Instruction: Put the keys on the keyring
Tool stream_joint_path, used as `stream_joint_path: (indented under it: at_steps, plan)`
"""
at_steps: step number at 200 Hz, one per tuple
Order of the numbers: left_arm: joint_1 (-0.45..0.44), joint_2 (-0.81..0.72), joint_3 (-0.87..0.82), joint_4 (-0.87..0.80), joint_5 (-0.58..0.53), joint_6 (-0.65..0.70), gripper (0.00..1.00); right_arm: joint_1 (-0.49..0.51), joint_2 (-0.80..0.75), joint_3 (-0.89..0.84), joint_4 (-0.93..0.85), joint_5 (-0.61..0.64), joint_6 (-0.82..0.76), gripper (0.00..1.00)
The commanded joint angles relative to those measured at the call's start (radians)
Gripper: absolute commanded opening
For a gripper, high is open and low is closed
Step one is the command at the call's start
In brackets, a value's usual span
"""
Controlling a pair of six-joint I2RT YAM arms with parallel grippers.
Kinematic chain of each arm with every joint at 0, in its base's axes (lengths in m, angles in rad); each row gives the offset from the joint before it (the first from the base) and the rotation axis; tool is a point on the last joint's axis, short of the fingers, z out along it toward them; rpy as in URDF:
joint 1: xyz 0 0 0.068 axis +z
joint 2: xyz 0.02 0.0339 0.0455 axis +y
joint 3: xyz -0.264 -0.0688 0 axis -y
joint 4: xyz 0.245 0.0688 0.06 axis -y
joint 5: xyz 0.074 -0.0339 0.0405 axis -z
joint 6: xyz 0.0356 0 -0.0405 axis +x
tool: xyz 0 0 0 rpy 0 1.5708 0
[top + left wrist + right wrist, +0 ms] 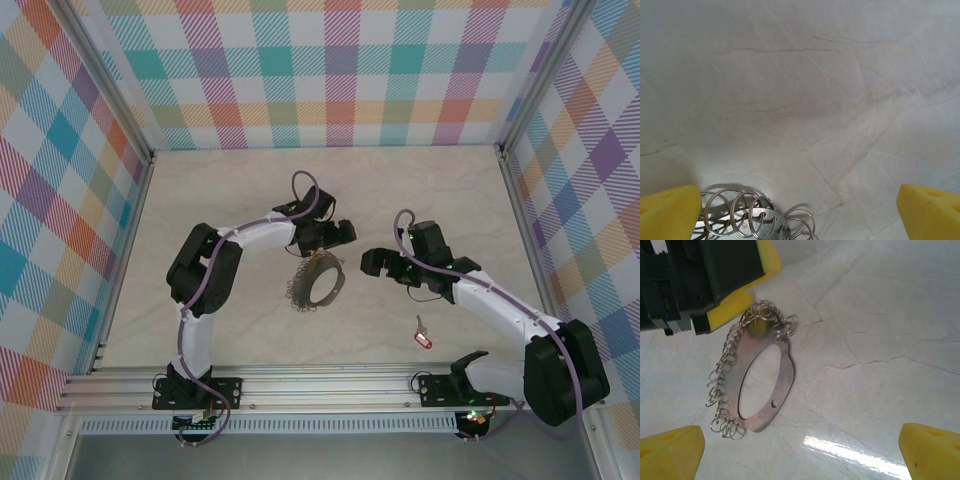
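Top external view is showing the red-headed key point(423, 338) lying on the table point(230, 190), close to the right arm's base. Farther out, the keyring point(320, 280) is lying between both arms. Beside it the right tool point(370, 264) is hovering with fingers apart, empty. Beyond, the left tool point(332, 240) is standing spread over the ring's far edge.
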Motion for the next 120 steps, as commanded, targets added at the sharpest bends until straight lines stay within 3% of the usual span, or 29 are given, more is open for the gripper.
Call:
stream_joint_path:
  at_steps: [1,53,79,120]
  plan:
    - [-0.047,0.006,0.024,0.022,0.035,-0.031,1.0,-0.011,-0.009,-0.001,-0.039,0.042,0.019,1.0]
    - [-0.123,-0.004,0.041,0.043,0.063,-0.06,1.0,-0.012,0.013,-0.009,-0.019,-0.059,0.004,1.0]
    - [-0.124,-0.059,0.038,0.018,0.016,-0.047,1.0,-0.012,0.014,-0.036,0.02,-0.119,0.003,1.0]
    - [-0.101,-0.186,0.02,-0.032,-0.039,-0.001,1.0,-0.013,0.055,-0.068,0.052,-0.219,-0.01,0.88]
